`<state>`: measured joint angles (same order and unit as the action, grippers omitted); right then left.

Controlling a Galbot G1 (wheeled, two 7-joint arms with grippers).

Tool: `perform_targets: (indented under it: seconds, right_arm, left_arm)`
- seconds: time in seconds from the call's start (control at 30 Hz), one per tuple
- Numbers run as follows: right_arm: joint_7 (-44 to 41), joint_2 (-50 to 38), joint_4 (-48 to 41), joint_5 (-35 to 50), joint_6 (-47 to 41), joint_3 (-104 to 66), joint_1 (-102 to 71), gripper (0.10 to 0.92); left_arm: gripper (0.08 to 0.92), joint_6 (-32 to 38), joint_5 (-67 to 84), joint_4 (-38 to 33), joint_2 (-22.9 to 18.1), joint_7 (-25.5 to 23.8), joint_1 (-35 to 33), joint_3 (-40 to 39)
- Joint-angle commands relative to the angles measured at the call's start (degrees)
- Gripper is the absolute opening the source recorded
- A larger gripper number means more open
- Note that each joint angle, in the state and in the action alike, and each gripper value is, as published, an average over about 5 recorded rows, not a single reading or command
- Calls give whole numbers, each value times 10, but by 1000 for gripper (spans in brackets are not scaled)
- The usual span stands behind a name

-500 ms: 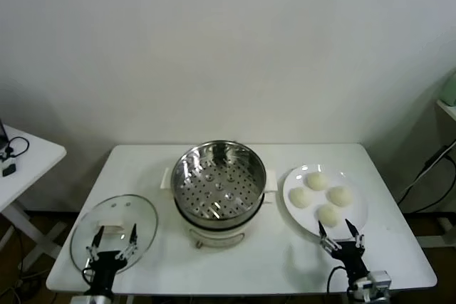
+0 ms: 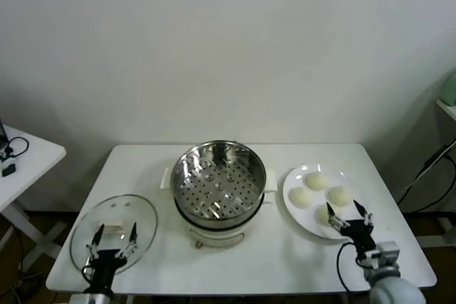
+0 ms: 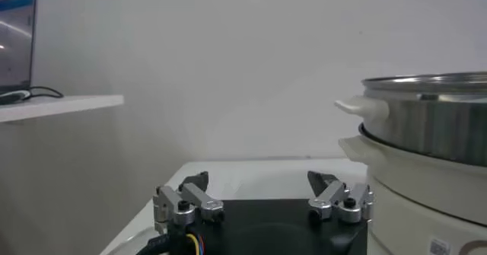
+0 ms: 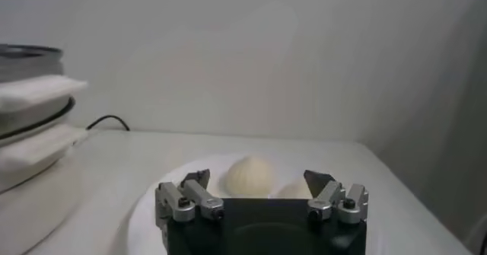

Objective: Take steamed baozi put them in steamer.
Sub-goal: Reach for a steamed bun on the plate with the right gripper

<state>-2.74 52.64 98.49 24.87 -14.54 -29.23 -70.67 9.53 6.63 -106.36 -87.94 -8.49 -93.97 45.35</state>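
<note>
Your steamer (image 2: 219, 179) sits empty; four baozi (image 2: 318, 181) lie on the plate (image 2: 293, 206). Right gripper (image 2: 348, 216) gapes there, left gripper (image 2: 112, 240) gapes over the glass lid (image 2: 114, 211).

No text, brand or number can be read anywhere. A small label sits low on the white base of the steamer (image 3: 440, 247), but its print is too small to make out.

- Plain white wall (image 2: 228, 48) behind.
- White table (image 2: 235, 261) in the middle.
- Smaller white side table (image 2: 28, 158) at left, cables lying on it.
</note>
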Motion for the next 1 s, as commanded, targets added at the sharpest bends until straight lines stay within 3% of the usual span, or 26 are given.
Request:
perform_targets:
  seconds: [0.03,0.27,0.47,0.77,1.0]
  right_arm:
    - [-70,-107,-42,-15,-110,49,142,823]
    - [-272,-265,-109,-136,-82,282,342,823]
    - [-420,-308,-200,-196,3,561,602,823]
    - [-603,-236,-348,-240,147,911,915,823]
    - [-655,-136,-466,-214,209,992,965,823]
  left_arm:
    - [823,1,2,0,2,-1,0,-1]
    - [823,6,1,3,7,-2,3,-5]
    - [823,10,0,5,11,-5,4,-9]
    - [823,14,-5,7,10,-10,3,-10]
    - [823,16,-10,15,4,-11,8,-11]
